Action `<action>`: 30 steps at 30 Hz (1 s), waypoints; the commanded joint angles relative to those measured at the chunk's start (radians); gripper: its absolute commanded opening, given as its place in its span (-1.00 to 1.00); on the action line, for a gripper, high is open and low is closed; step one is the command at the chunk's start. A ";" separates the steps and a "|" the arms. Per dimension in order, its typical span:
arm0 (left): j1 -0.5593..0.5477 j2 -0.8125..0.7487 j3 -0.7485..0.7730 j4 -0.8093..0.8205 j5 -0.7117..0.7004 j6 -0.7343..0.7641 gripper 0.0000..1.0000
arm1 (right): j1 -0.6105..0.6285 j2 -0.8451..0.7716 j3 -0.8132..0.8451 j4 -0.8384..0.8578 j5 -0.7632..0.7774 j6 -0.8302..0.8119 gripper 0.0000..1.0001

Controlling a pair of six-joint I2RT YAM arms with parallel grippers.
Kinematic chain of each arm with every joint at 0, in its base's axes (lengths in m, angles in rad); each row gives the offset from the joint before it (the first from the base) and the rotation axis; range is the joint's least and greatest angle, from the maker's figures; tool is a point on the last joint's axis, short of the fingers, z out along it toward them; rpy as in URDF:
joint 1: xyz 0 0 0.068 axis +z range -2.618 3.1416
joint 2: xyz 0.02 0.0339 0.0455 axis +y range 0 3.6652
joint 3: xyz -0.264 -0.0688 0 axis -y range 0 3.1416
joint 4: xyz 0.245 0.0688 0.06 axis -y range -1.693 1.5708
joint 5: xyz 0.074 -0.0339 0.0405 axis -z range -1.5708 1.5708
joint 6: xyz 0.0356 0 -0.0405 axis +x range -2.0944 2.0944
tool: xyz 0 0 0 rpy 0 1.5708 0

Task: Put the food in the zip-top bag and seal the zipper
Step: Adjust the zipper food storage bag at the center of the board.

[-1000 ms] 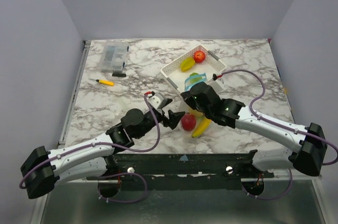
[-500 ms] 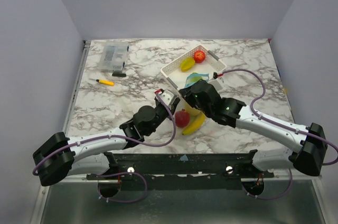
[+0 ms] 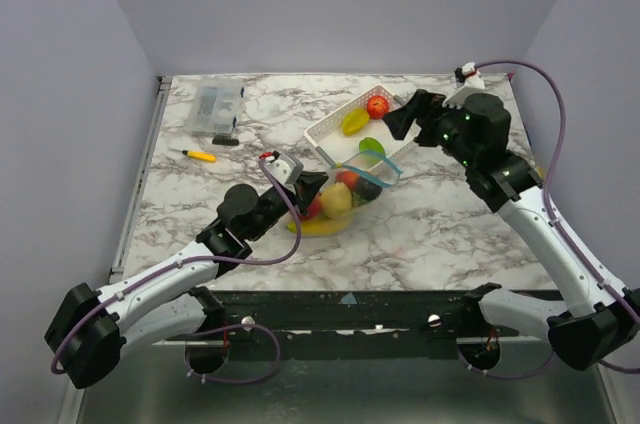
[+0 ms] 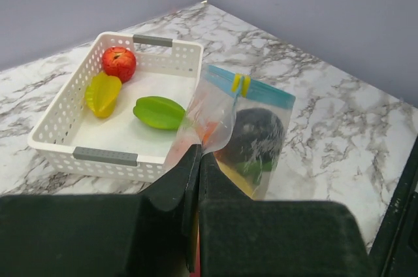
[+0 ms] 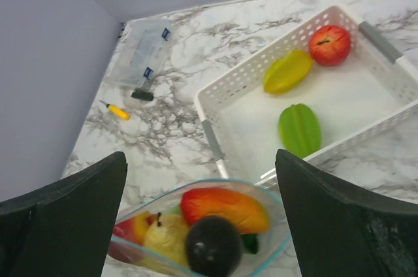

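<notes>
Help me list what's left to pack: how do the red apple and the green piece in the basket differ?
The red apple is round and sits by a grey handle of the white basket; the green piece is longer, ridged, and lies nearer the middle. Both are glossy and outside the zip-top bag.

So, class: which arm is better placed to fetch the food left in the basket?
Right, likely. The right tool hangs open near the basket, while the left tool is shut on the zip-top bag, holding it up.

Plain lavender-grey walls (image 3: 330,4) enclose on three sides a white marble-patterned table (image 3: 450,234) with grey veining.
</notes>
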 commanded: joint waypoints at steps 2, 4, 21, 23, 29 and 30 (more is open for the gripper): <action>0.132 -0.024 -0.016 0.024 0.352 -0.122 -1.00 | -0.231 0.042 -0.065 0.033 -0.389 -0.100 0.94; 0.158 -0.023 -0.014 0.009 0.381 -0.139 -1.00 | -0.265 0.057 -0.121 0.081 -0.388 -0.010 0.95; 0.224 -0.010 -0.038 0.034 0.441 -0.200 -1.00 | -0.376 0.120 -0.333 -0.022 -0.496 0.273 0.30; 0.227 -0.010 -0.037 0.036 0.442 -0.205 -1.00 | -0.376 0.148 -0.345 -0.020 -0.527 0.297 0.26; 0.230 0.001 -0.031 0.036 0.446 -0.215 -1.00 | -0.377 0.141 -0.443 0.112 -0.598 0.345 0.26; 0.231 0.004 -0.029 0.036 0.449 -0.216 -1.00 | -0.376 0.139 -0.461 0.143 -0.610 0.356 0.26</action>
